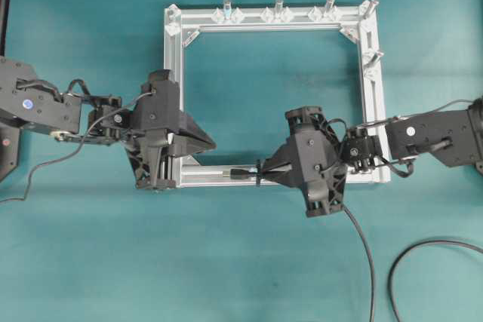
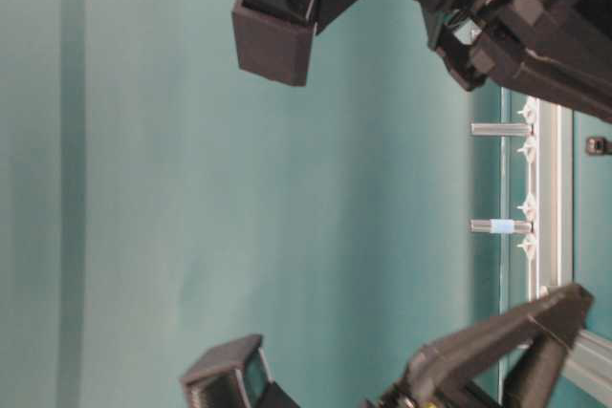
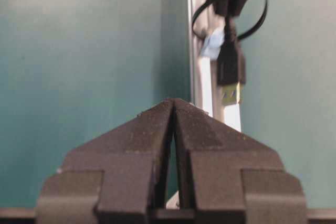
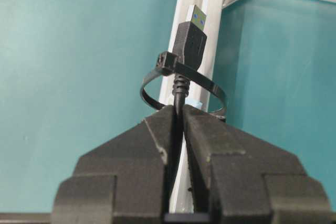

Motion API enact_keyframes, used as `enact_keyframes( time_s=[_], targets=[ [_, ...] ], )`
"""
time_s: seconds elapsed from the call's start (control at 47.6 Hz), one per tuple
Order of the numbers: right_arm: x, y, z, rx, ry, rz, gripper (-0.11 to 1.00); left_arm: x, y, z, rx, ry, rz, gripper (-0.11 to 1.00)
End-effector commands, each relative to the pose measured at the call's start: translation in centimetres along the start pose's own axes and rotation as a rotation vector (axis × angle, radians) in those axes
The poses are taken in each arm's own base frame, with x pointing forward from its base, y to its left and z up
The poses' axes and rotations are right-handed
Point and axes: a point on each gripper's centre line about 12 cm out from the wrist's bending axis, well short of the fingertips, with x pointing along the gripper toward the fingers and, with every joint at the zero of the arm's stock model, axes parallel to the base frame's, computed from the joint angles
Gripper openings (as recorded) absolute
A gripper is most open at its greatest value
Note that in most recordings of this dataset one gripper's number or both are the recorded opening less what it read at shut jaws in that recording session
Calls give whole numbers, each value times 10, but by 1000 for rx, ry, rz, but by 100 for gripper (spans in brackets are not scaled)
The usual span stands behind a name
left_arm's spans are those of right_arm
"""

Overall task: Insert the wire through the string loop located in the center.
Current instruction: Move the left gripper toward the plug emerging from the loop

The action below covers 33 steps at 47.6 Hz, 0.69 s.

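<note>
- Between the right gripper's (image 4: 178, 116) fingers (image 4: 147, 145) sits the wire (image 4: 180, 90) — clamped just behind its plug (image 4: 190, 43), whose metal tip points away along the rail (image 4: 202, 3).
- Around the plug's neck hangs the loop (image 4: 210, 88); the plug has passed through it, the loop's small head lying just left of the plug.
- Seen from above, this gripper hovers over the frame's (image 1: 175, 50) near rail, the wire trailing off to the lower right.
- Opposite, the left gripper (image 3: 173, 109) is clenched on nothing — its tips meet, facing the plug's golden tip (image 3: 230, 94) with a gap between.
- Silver pegs (image 1: 278, 7) stand along the frame's far rail.
</note>
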Motion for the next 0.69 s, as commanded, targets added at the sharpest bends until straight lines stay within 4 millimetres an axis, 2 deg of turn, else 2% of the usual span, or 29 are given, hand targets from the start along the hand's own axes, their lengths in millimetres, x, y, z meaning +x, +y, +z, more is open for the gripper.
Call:
enact_keyframes(
  time_s=[0.0, 0.189, 0.399, 0.672],
  targets=[
    [-2, 0, 12, -1, -40, 2, 11, 1, -8, 17, 15, -48, -20, 0],
    [-2, 0, 12, -2, -38, 2, 11, 8, -27, 19, 33, -44, -61, 0],
    [-2, 0, 12, -1, -38, 2, 11, 10, -51, 30, 63, -65, -113, 0],
    [-2, 0, 11, -1, -37, 2, 11, 12, -47, 22, 65, -33, -102, 0]
  ],
)
